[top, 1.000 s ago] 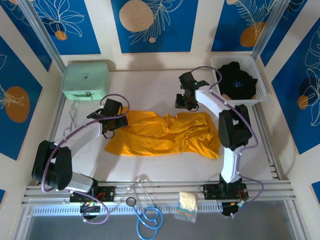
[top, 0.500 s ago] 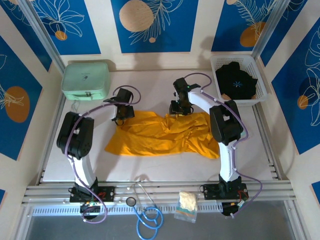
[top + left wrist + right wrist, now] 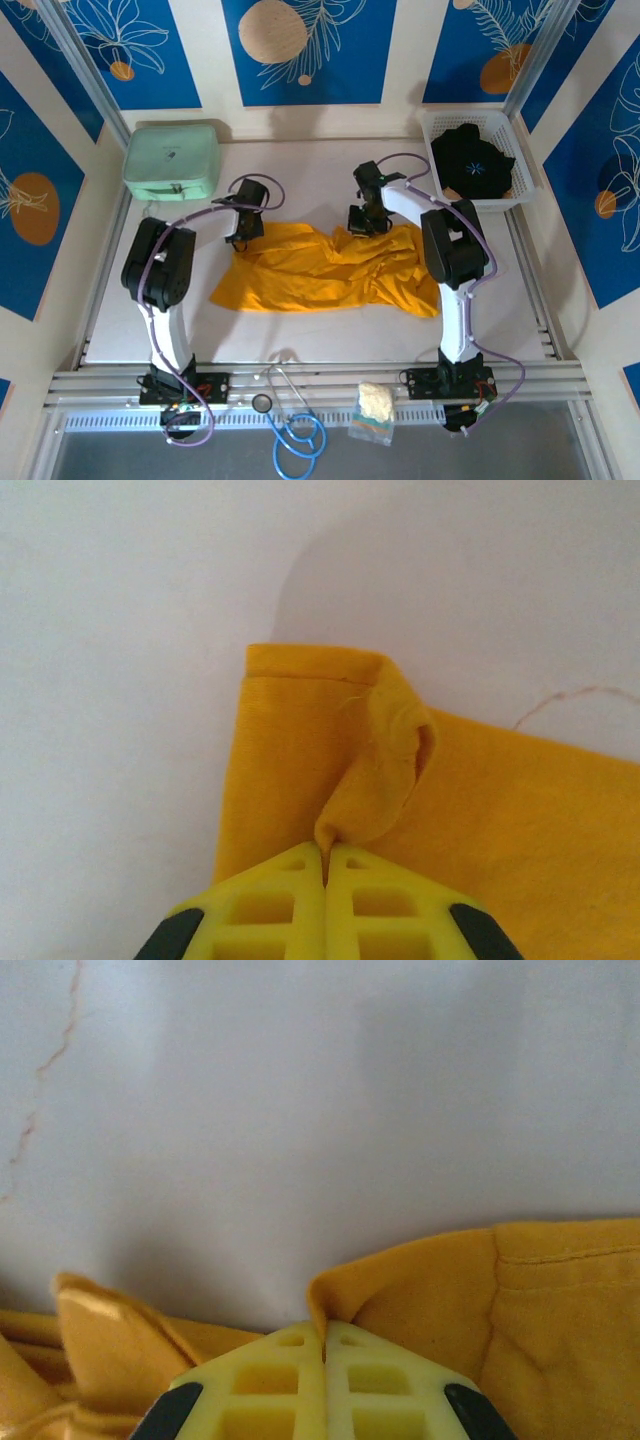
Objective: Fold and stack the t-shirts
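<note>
A green case [image 3: 172,160] sits at the table's [image 3: 300,165] far left corner, with bare tabletop between it and the left gripper [image 3: 240,232]. That gripper is pressed together on a raised fold at the orange shirt's [image 3: 330,268] far left corner. The shirt lies crumpled mid-table, long axis left to right, with open table beyond its far and near edges. The right gripper [image 3: 362,222] pinches the far edge further right. The black shirt [image 3: 475,162] lies in the basket [image 3: 470,116] at the far right.

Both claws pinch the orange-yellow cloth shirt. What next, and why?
Probably draw apart, left and right, to stretch the far edge straight: left gripper and right gripper are each shut on the far hem of the crumpled orange-yellow cloth t-shirt.
</note>
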`<act>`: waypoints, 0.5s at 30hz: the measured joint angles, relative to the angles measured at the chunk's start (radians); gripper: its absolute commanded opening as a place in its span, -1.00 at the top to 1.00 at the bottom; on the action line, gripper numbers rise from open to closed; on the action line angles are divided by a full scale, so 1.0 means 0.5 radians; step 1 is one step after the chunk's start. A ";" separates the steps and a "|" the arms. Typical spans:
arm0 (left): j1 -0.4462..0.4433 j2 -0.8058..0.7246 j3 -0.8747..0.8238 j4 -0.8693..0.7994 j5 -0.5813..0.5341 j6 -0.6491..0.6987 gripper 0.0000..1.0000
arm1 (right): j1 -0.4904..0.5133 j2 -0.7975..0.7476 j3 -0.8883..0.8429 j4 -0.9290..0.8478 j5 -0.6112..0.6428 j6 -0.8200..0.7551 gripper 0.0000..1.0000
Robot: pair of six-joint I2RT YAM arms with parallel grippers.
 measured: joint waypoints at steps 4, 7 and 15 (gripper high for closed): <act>0.010 -0.182 -0.113 -0.004 -0.048 -0.001 1.00 | -0.060 -0.098 -0.024 -0.016 0.069 0.022 1.00; 0.027 -0.349 -0.217 0.012 -0.063 -0.006 1.00 | -0.100 -0.235 -0.053 -0.027 0.125 0.031 1.00; 0.036 -0.697 -0.514 0.064 -0.039 -0.070 1.00 | -0.194 -0.490 -0.112 -0.043 0.243 0.036 1.00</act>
